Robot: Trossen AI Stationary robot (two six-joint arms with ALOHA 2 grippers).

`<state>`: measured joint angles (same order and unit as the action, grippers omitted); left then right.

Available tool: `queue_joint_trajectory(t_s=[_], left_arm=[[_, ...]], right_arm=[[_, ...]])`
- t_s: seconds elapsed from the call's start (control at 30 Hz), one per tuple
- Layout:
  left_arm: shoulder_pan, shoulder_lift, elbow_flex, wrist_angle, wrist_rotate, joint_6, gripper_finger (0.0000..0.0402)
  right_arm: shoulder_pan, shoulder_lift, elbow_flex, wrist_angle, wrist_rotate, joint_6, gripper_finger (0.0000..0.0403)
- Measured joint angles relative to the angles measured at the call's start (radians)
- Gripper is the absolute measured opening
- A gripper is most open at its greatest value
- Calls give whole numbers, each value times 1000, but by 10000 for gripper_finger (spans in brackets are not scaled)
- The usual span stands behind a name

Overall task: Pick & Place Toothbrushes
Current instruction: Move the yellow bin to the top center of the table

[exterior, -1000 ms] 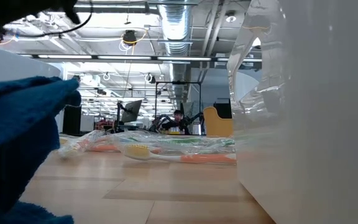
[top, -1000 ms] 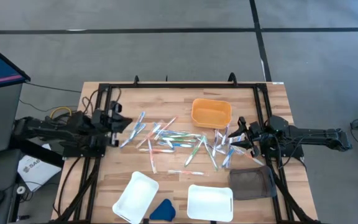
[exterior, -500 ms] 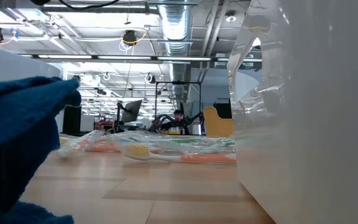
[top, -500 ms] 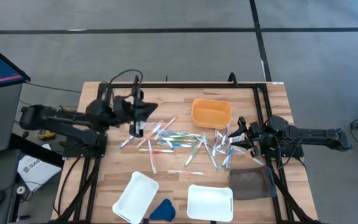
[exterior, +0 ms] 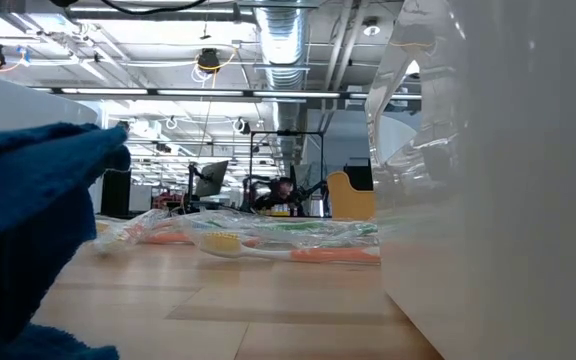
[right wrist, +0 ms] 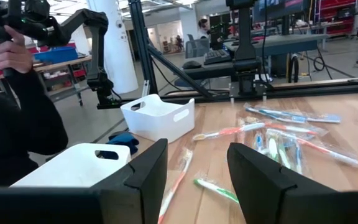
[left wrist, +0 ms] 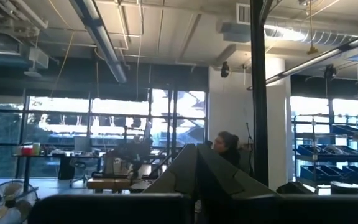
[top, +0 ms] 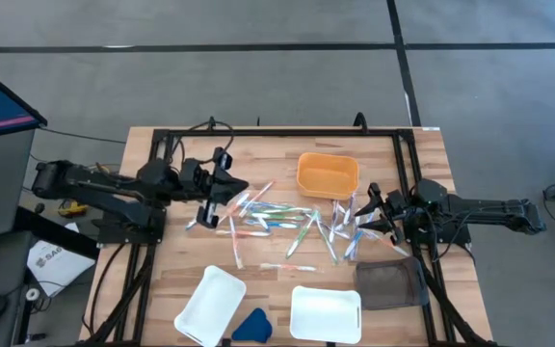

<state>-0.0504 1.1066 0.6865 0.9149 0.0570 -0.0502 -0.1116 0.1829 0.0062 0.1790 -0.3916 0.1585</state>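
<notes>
High view showed the toothbrushes [top: 277,220] scattered across the middle of the wooden table [top: 422,154], between the two arms and just in front of the orange bin [top: 327,174]. The left gripper [top: 225,190] hung at the pile's left edge with its fingers pressed together on nothing visible, its wrist camera looking level into the room rather than down. To do the pick well, it would likely need to tip downward, part its fingers and settle on one brush lying clear of its neighbours. The right gripper [top: 366,210] hung well above the table at the pile's right edge, fingers [right wrist: 253,168] spread, with several wrapped brushes lying on the wood just ahead of them, none between them.
</notes>
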Motion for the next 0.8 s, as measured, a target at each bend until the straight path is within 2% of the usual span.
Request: queue_joint_trajectory(t_s=[0.23,0.47,0.67,0.8], left_arm=[[-16,-1,0,9,0,-41,4],[-39,-1,0,11,0,-34,4],[-39,-1,0,49,0,-33,4],[-39,-1,0,124,0,-12,4]], right_arm=[[0,0,0,14,0,-1,161],[-2,0,0,299,4,-24,161],[-1,0,2,699,4,-324,161],[-2,0,60,761,7,-474,161]])
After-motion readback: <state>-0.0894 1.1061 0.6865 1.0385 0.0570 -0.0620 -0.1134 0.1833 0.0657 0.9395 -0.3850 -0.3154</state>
